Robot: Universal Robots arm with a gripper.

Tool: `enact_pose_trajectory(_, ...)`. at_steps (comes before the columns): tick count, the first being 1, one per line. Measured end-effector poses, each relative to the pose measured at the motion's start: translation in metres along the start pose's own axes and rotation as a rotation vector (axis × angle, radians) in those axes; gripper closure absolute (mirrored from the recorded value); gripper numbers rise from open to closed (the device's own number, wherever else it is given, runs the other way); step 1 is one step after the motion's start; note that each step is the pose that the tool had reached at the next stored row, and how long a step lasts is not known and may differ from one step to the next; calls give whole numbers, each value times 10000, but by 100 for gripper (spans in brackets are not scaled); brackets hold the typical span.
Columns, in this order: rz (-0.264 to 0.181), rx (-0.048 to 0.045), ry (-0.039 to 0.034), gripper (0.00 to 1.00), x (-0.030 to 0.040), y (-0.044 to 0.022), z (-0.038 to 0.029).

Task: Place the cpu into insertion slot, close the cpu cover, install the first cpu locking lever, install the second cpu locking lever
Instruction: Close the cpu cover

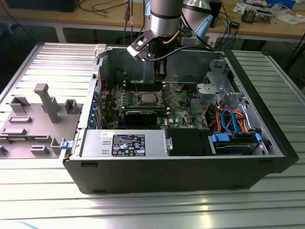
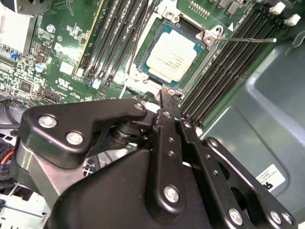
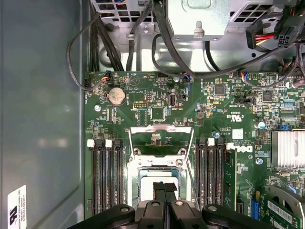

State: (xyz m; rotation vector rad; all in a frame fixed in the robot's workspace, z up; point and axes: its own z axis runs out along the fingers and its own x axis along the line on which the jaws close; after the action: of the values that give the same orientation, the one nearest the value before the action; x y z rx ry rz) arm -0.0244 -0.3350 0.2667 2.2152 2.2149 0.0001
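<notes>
Done so far: the cpu [image 2: 170, 56] lies flat inside the insertion slot [image 2: 144, 70], its pale metal top facing up, so the first step looks finished.
Left to do: the cpu cover [image 3: 162, 129] is not down. In the first wrist view it stands swung away from the slot, with green board showing through its window. Closing it and setting both levers appear to remain.
Levers: one thin wire lever [image 2: 248, 40] sticks out sideways from the slot's corner and looks unlatched. I cannot make out the second one for certain.
Gripper: the gripper [image 3: 165, 187] hangs just above the slot, off to one side of the chip. Its two black fingers are pressed together with nothing between them. Whether the tips touch the chip I cannot tell.
Gripper from outside: in the exterior view the gripper [image 1: 160, 75] reaches down into the open computer case [image 1: 167, 167], just beyond the slot [image 1: 147, 99].
Where the chip is: near the middle of the green motherboard [image 3: 157, 95], between two banks of long black memory slots [image 3: 106, 176].
How the chip looks: small, square and flat, with a silver-grey lid carrying faint print. It sits square to the metal frame and shows no tilt at any visible corner.
How the cover looks: a thin, dull grey plate with a large cut-out, hinged at one side of the slot.
</notes>
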Motion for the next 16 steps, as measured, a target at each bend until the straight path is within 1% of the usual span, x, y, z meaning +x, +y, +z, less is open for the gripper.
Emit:
enact_pose_trajectory(4, -1, 0, -1, 89, 0, 28, 0)
enact_pose_trajectory(8, 0, 0, 0, 89, 0, 29, -1)
enact_pose_trajectory(13, -1, -1, -3, 89, 0, 29, -38)
enact_pose_trajectory(16, -1, -1, -2, 89, 0, 29, -40)
